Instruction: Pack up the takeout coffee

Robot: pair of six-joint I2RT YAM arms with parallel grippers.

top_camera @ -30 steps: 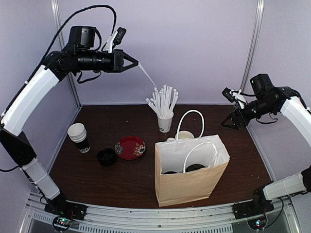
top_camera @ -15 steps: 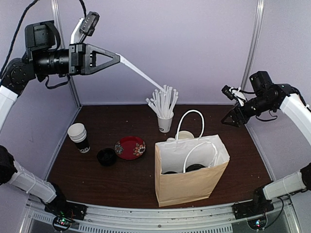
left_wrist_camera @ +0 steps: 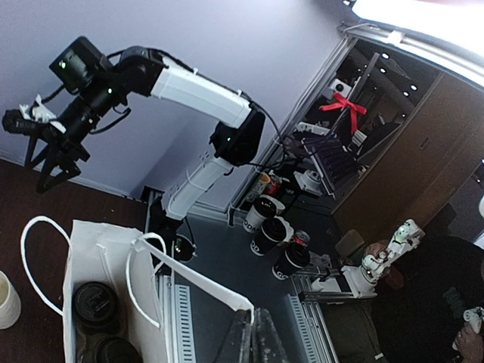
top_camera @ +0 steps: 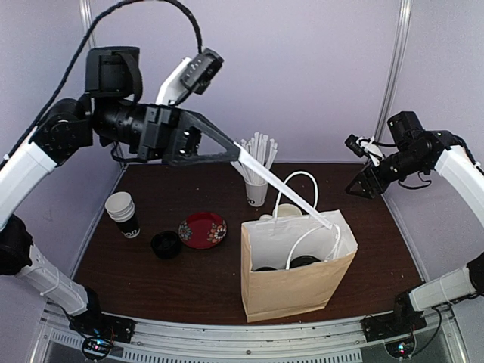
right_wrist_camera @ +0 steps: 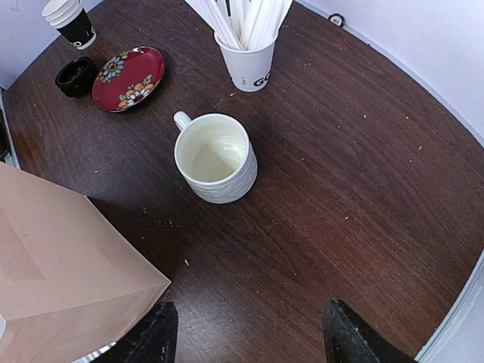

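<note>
Two takeout coffee cups with black lids stand inside the open brown paper bag. My left gripper hangs above and to the left of the bag, shut on the end of a long white wrapped straw. The straw slants down, and its far tip reaches the bag's white upper rim. My right gripper is open and holds nothing; it hovers over the table at the back right, beyond the bag.
A cream ribbed mug stands just behind the bag. A white cup of straws is at the back. To the left sit a red flowered plate, a small black bowl and a stack of lidless paper cups.
The left arm has swung toward the bag, and the straw's tip now reaches the bag's top. The right arm has barely moved.
</note>
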